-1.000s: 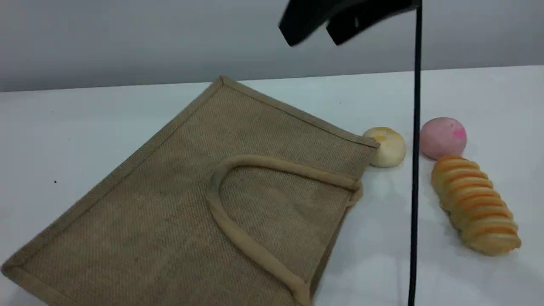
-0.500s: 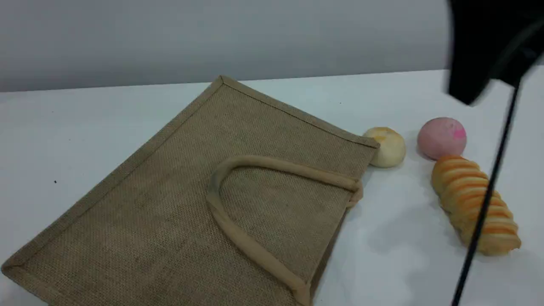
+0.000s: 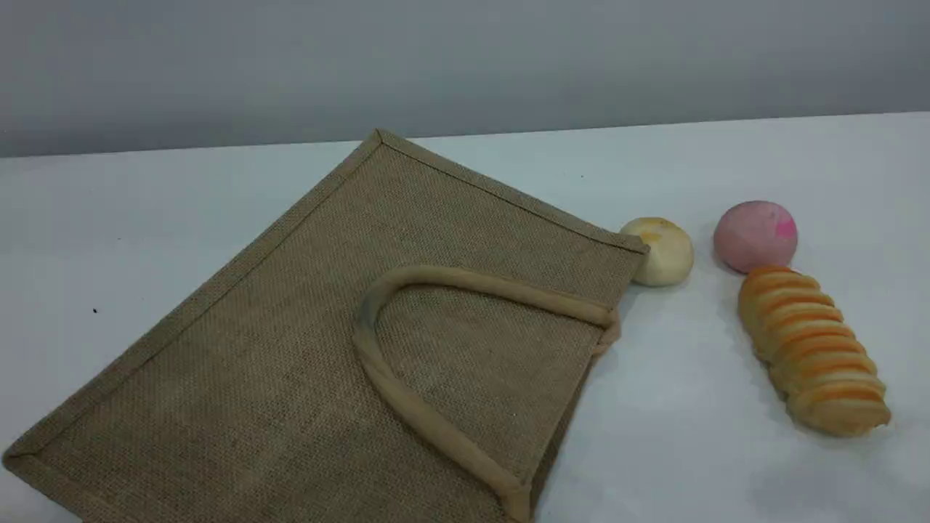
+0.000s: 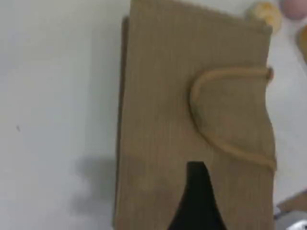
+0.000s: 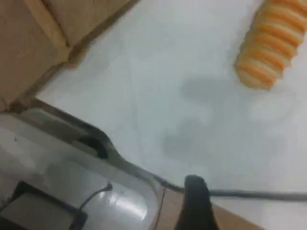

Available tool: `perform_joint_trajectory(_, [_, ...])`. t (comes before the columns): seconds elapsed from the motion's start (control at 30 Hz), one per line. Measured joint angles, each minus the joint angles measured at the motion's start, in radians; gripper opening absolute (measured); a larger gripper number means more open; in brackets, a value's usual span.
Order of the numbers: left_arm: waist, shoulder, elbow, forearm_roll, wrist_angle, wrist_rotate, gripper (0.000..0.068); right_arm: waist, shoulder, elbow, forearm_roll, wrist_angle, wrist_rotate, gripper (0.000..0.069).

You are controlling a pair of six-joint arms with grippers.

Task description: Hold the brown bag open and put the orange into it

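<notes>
Currently, bag: the brown bag (image 3: 305,349) lay flat on the counter (image 3: 690,450).
Bread roll (image 3: 812,350): right of bag.
Left gripper (image 4: 197,191): over bag, jaw state unclear, empty.
Right gripper (image 5: 195,203): jaw state unclear, empty.

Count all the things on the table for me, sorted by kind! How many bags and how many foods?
Bags: 1, the brown bag.
Round foods: 2, a pale bun and a pink ball.
Long striped bread rolls: 1.
Total: 4.

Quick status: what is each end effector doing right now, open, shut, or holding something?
Left end effector: above the brown bag, holding nothing; jaw state cannot be told.
Right end effector: over bare table, holding nothing; jaw state cannot be told.
</notes>
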Motion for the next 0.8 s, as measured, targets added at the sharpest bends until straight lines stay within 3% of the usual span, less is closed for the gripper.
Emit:
perform_joint_trajectory(0.4, [0.000, -0.453, 0.404, 0.001, 0.003, -0.104, 0.0484, 0.001, -0.523, 0.030, 0.001, 0.004, 0.016, 0.0450])
perform_joint_trajectory(0.57, [0.002, -0.670, 0.463, 0.009, 0.004, -0.137, 0.0484, 0.001, -0.710, 0.058, 0.013, 0.003, 0.016, 0.0450])
perform_joint_trajectory(0.8, [0.002, -0.917, 0.535, 0.041, 0.005, -0.135, 0.0484, 0.001, -0.913, 0.207, 0.051, -0.010, 0.043, 0.0450])
